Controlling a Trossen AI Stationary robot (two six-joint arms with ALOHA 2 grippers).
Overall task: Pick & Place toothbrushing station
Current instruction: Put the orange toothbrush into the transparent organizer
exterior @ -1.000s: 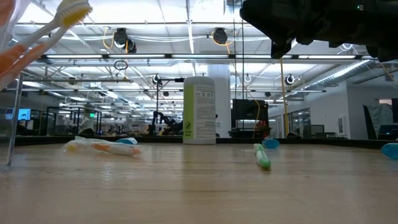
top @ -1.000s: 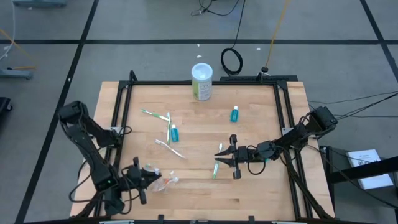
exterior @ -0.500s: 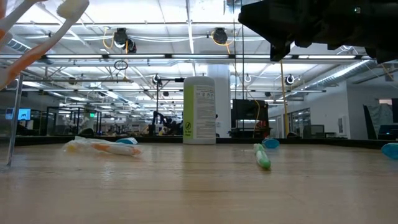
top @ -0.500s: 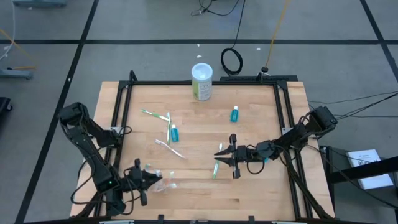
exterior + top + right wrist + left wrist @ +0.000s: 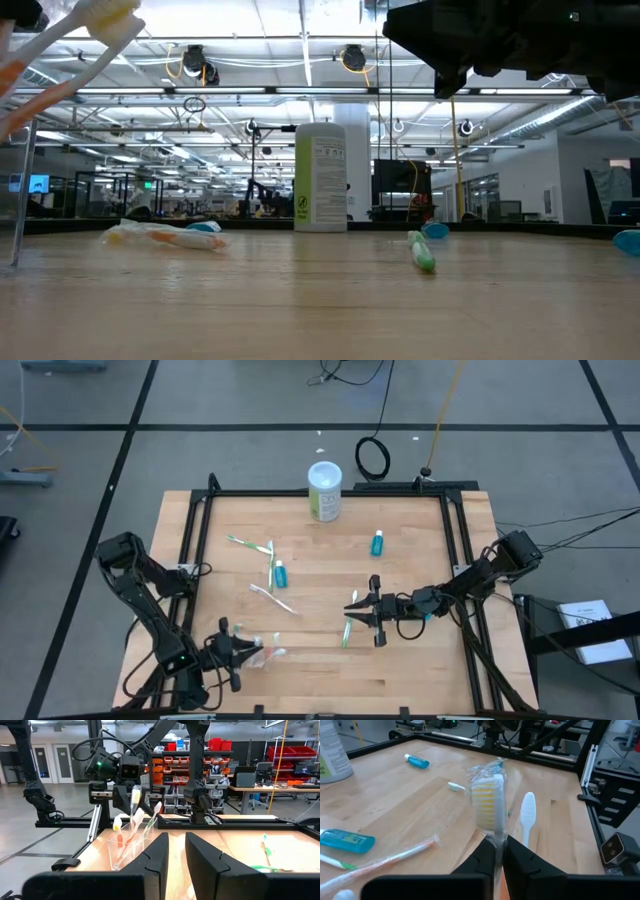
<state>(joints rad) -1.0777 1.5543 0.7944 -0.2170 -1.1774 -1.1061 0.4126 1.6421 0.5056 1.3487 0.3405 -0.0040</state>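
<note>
The left gripper (image 5: 240,652) sits at the near left corner of the tabletop (image 5: 320,585), clenched on a wrapped yellow-bristled toothbrush (image 5: 488,805); in the left wrist view the brush stands upright between the closed fingers (image 5: 485,862). In the right wrist view this brush is directly above the clear cup (image 5: 131,845), which already contains several brushes, including a white toothbrush (image 5: 527,816). Whether the held brush touches the cup cannot be told.

The right gripper (image 5: 372,612) hovers right of centre with its jaws close together and nothing visibly between them. A green toothbrush (image 5: 346,630) lies just beside it on the near side.

Open wood separates the two grippers. A black frame rail (image 5: 460,560) bounds the tabletop on the right.

Farther out, a white toothbrush and a teal tube (image 5: 281,573) lie left of centre, with green-tipped toothbrushes (image 5: 252,546) beyond them. A second teal tube (image 5: 377,543) lies right of centre. A white-and-green canister (image 5: 324,491) stands at the far edge.

In the low view the cup is cut off at the frame edge, and the right arm shows only as a dark mass overhead
</note>
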